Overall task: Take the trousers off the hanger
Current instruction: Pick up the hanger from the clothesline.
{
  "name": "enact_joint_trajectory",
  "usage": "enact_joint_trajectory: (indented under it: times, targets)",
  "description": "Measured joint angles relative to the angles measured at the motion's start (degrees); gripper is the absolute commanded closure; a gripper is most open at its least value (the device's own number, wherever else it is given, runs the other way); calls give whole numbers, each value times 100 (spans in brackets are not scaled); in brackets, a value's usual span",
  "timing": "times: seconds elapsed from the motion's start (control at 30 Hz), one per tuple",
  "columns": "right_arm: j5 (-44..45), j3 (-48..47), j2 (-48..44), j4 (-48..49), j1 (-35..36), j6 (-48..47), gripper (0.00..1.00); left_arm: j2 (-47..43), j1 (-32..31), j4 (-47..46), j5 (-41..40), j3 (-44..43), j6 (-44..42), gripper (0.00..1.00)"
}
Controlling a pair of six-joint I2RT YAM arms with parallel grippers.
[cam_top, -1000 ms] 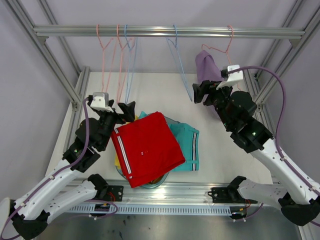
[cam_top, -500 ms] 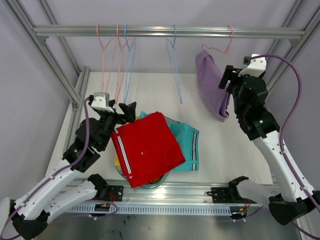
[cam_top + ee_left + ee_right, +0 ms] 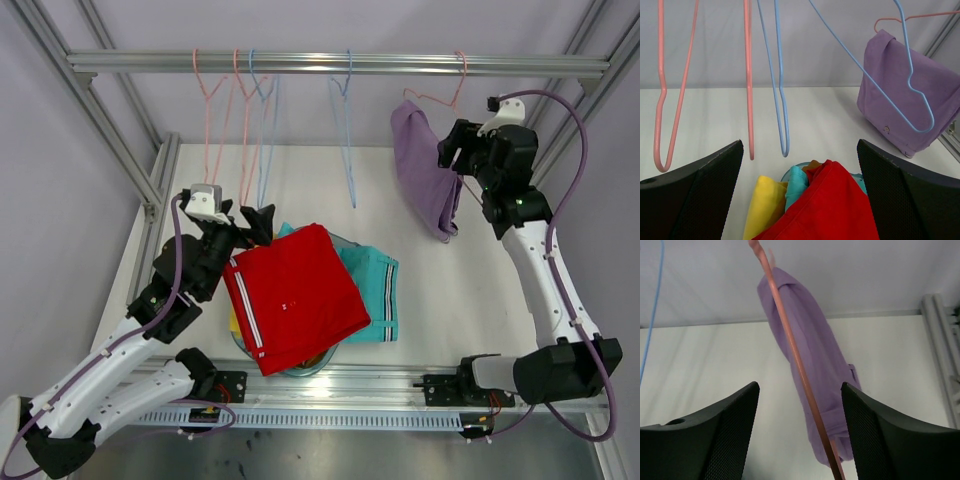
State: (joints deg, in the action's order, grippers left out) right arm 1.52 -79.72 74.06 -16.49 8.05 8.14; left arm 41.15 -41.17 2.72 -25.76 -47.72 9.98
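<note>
Right jaws rose; hanger [image 3: 801,375] between, lilac trousers [image 3: 825,370] beyond

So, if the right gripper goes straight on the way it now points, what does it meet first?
Probably the pink hanger wire, which lies right in line with the open right gripper. The lilac trousers hang just behind it, though depth is unclear.

The lilac trousers [image 3: 425,175] hang folded over a pink hanger [image 3: 440,98], up and to the right of the red trousers [image 3: 295,295] and well apart from them. The red trousers lie folded flat on top of a pile, with white stripes along their left edge. The teal trousers [image 3: 375,290] stick out from under them on the right, with a white stripe too. The yellow trousers [image 3: 765,212] peek out on the left. A small bit of the brown trousers [image 3: 812,165] shows at the red ones' edge.
</note>
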Motion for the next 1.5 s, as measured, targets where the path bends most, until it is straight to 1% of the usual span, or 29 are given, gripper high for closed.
enact_joint_trajectory:
  times: [0.1, 0.2, 0.4, 0.6, 0.67, 0.7, 0.77, 0.8, 0.87, 0.9, 0.97, 1.07, 1.1, 1.13, 1.17, 1.5]
  targets:
    - [-688, 83, -2, 264, -201, 251, 30, 4, 0, 0, 7, 0, -2, 1]
    - [-1296, 339, -90, 680, -240, 446, 29, 7, 0, 0, 11, 0, -2, 1]
    - [-2459, 785, -133, 1467, -374, 946, 31, 9, 0, 0, 50, 0, -2, 1]
    - [-3195, 894, 57, 2225, -522, 1473, 33, 9, 0, 2, 63, 0, -2, 0]
    - [-3375, 920, 142, 2476, -529, 1628, 39, 9, 0, 2, 70, 0, -2, 1]
    - [-3442, 946, 177, 2592, -529, 1700, 46, 9, 0, 4, 72, 0, -2, 1]
    - [-3567, 975, 238, 2769, -529, 1858, 54, 9, 0, 4, 83, 0, -2, 0]
    - [-3635, 992, 280, 2879, -531, 1930, 60, 9, 0, 4, 90, 0, -2, 1]
    - [-3751, 1025, 363, 3080, -531, 2074, 66, 9, 0, 9, 96, 0, -2, 1]
    - [-3807, 1043, 398, 3189, -531, 2151, 74, 9, 0, 13, 98, 0, -2, 1]
    - [-3886, 1060, 437, 3226, -531, 2328, 78, 9, 0, 28, 107, 0, 0, 1]
    - [-3893, 1134, 505, 3346, -553, 2524, 88, 11, 0, 42, 122, 0, 0, 1]
    - [-3888, 1154, 516, 3381, -564, 2570, 95, 11, 0, 44, 140, 0, 0, 1]
    - [-3869, 1176, 527, 3421, -573, 2608, 98, 11, 0, 44, 153, 0, 0, 1]
    - [-3840, 1207, 527, 3447, -581, 2651, 100, 11, 0, 44, 160, 0, 0, 1]
    - [-3886, 1414, 525, 3985, -592, 2848, 100, 26, 0, 46, 201, -2, 0, 1]
